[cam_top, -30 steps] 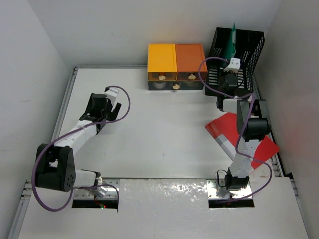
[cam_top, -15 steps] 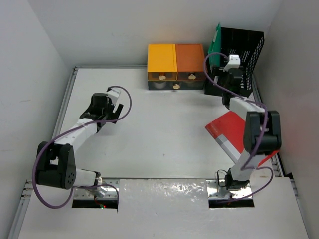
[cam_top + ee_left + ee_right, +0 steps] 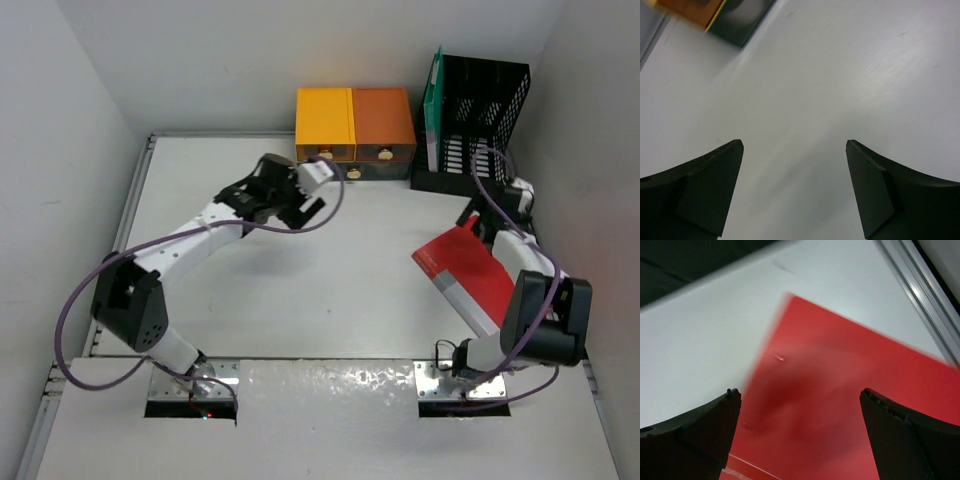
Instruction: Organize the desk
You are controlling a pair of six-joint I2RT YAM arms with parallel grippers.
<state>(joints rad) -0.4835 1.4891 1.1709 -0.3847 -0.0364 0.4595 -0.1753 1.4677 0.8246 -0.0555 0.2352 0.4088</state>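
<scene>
White desk fills the frame's centre. Left gripper, jaws spread and empty, hangs near the orange drawers at upper centre. Right gripper, likewise parted, hovers above the red folder at right.

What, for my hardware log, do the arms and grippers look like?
The left arm and right arm have white links and black joint housings, each trailed by a looping purple cable. The left gripper and right gripper have broad, dark fingers. No markings show.
</scene>
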